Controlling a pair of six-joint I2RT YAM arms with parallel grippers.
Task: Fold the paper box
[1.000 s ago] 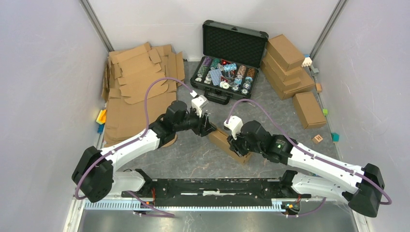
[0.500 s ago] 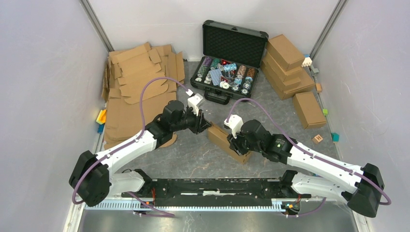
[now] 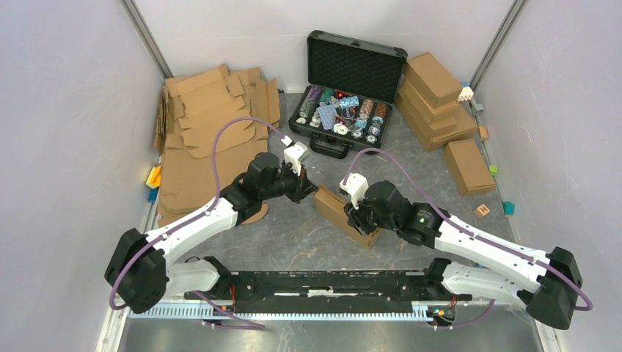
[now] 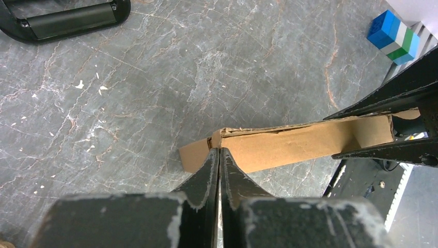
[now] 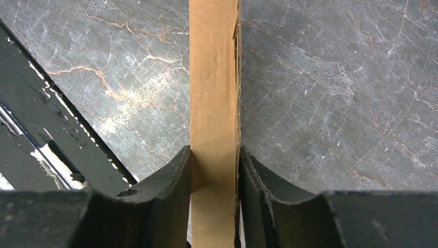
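Two arms in | brown corrugated-cardboard paper box [image 3: 339,211] on edge on the bench [image 3: 293,236], long axis running left gripper [image 3: 313,192] to right gripper [image 3: 359,221] | right grasps its wall | left clenched, tips at its end corner

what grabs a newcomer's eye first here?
The brown box mid-table: the right hand clamps one end, and the left hand is shut at the top edge of the other end. Behind it stands an open black case of colourful chips, with flat blanks back left and finished boxes back right.
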